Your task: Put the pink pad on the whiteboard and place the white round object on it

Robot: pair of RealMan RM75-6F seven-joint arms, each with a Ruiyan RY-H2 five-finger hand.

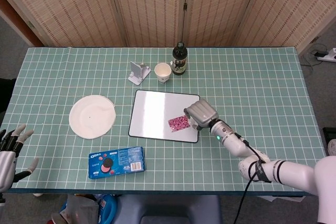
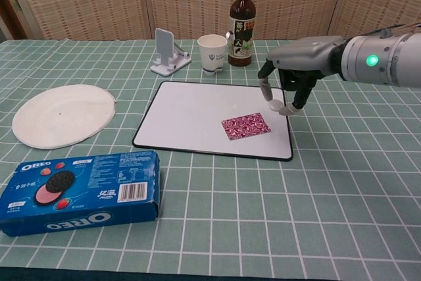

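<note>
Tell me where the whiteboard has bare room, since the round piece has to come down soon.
The whiteboard is bare across its whole left and middle, from the left rim to the pink pad. The crowded part is the right side: the pad lies there, and the right hand holds the white round object above that edge.

The right robot hand [image 2: 284,90] pinches the white round object [image 2: 277,104] above the whiteboard [image 2: 191,113], near the pink pad [image 2: 245,126].

I can read OREO on the blue cookie box [image 2: 79,191], top face and front edge, left of the whiteboard [image 2: 197,113]; the bottle's [image 2: 242,25] label is unreadable to me.
</note>
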